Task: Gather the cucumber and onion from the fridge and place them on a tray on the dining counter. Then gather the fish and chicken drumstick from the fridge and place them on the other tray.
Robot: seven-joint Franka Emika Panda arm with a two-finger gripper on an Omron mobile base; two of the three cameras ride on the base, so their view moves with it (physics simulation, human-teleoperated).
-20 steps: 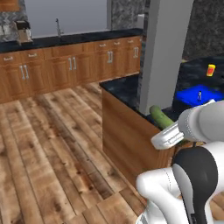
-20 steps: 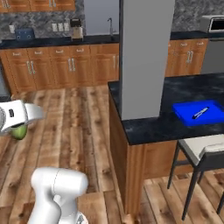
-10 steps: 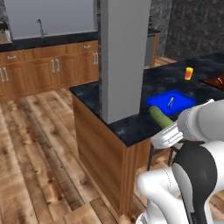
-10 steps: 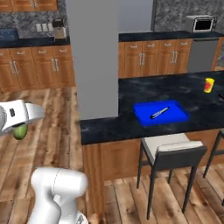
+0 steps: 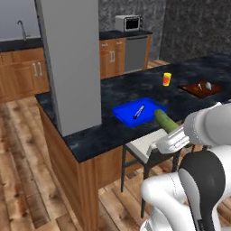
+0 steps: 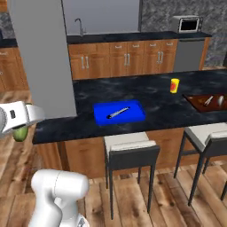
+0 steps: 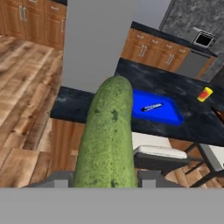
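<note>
Listed left to right across the right base view.

1. Gripper (image 6: pixel 20 128): carried at the left edge, off the counter end, above the wooden floor; clamped on the cucumber (image 7: pixel 109 135), which is seen in the hand view rising between the 2 fingers.
2. Grey pillar (image 6: pixel 42 53): set on the left end of the dining counter (image 6: pixel 177 113).
3. Tray (image 6: pixel 119 113), bright blue: laid on the counter near its front edge, with 1 small dark utensil (image 6: pixel 118 112) lying in it.
4. Stool (image 6: pixel 131 150): stood at the counter just below the blue tray.
5. Yellow cup (image 6: pixel 175 85): stood upright, well apart from the blue tray.
6. Other tray (image 6: pixel 201 103), reddish-brown: laid at the right end, with small items on it, too small to identify.
</note>
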